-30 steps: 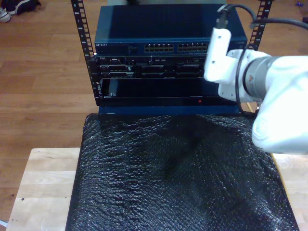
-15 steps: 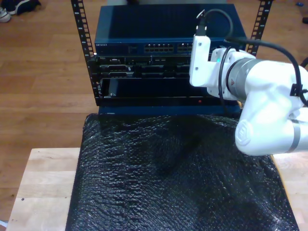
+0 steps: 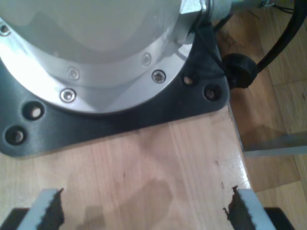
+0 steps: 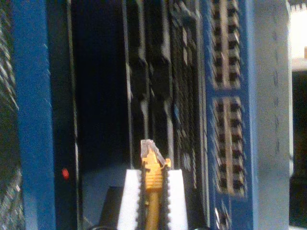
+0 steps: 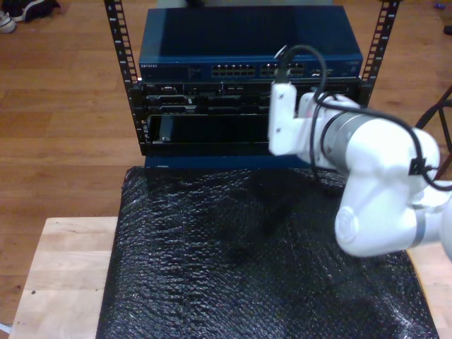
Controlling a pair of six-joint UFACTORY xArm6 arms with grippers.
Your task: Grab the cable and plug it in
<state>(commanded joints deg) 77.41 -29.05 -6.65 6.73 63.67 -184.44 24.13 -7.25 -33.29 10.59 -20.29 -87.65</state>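
Note:
The yellow-orange cable (image 4: 152,178) is pinched between the white pads (image 4: 129,201) of my second gripper (image 4: 152,191), which is shut on it. Its clear plug sticks out past the fingertips toward the rack's dark front, a little short of it. The blue switch's port rows (image 4: 225,139) lie off to one side of the plug. In the exterior view my second arm (image 5: 353,155) reaches in from the exterior view's right, its wrist in front of the rack below the blue switch (image 5: 212,42). My first gripper (image 3: 144,213) stands open over bare wood beside a black arm base plate (image 3: 120,120).
A black bubble-wrap sheet (image 5: 247,247) covers most of the wooden table (image 5: 63,268) in front of the rack. Perforated rack posts (image 5: 120,56) flank the equipment. A red light (image 4: 65,173) glows on the lowest unit. Thick black arm cables (image 5: 304,56) loop over the wrist.
My second arm has swung toward the exterior view's left and lower, from beside the switch's ports to in front of the rack's middle units.

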